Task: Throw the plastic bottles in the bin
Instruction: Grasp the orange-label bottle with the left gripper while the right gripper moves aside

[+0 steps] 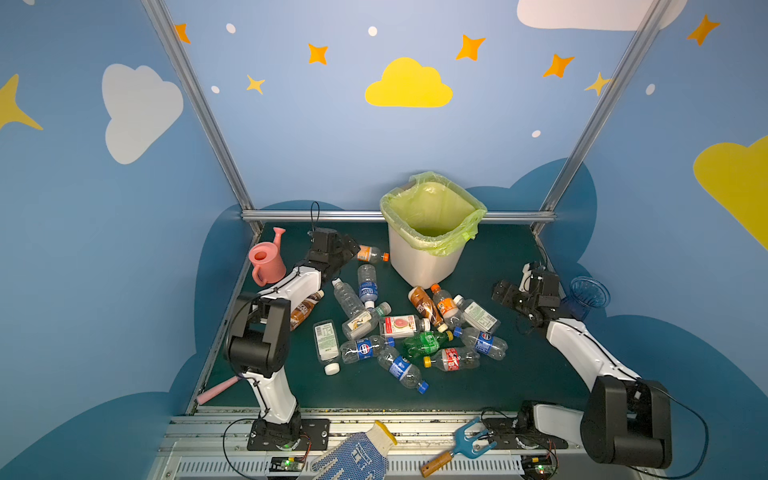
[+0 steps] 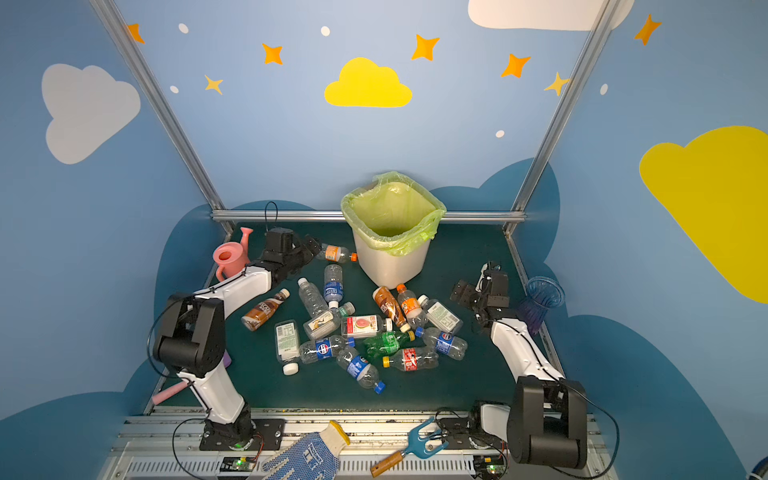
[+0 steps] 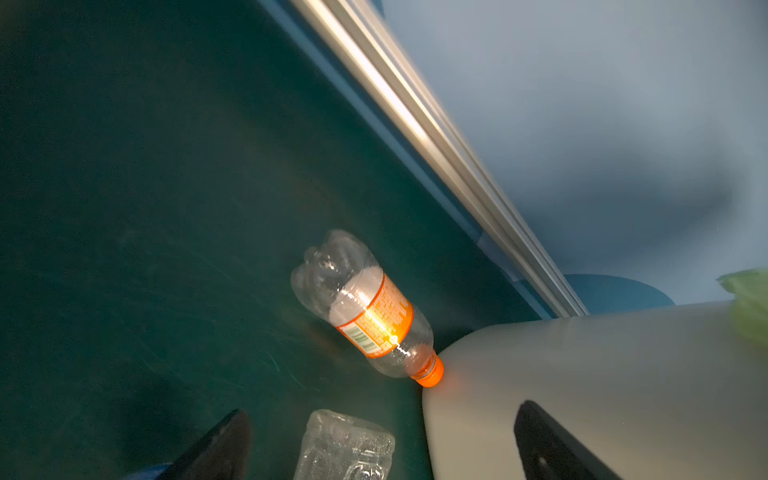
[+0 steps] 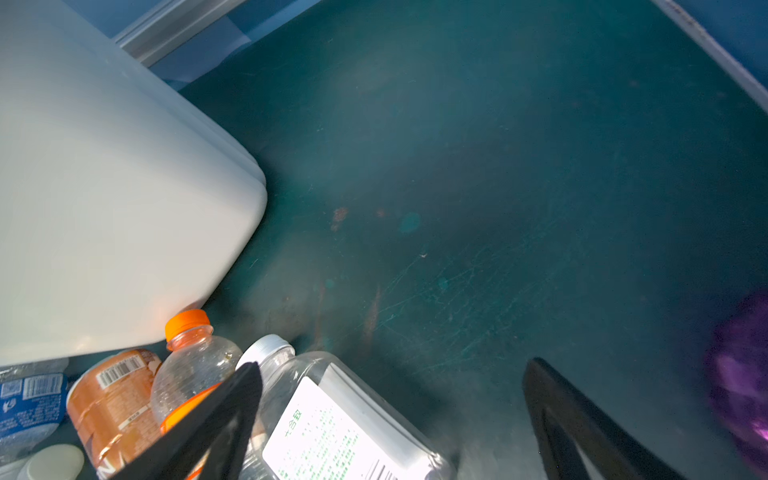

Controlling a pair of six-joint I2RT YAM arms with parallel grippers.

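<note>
Found plastic bottles (image 1: 401,326) strewn at six o'clock from the bin (image 1: 419,266), an orange-capped bottle (image 1: 371,253) touching its wall at nine, left fingers (image 3: 220,451) spread beside it, right fingers (image 4: 544,399) spread empty at four.

Both top views look down from high at the front; each wrist view sits close, sharing the bin (image 3: 602,374).

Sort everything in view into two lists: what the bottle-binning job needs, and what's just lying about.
Job: plastic bottles, white bin with yellow-green liner.
Lying about: pink watering can, blue-purple vase, dotted work glove, blue hand fork.
</note>
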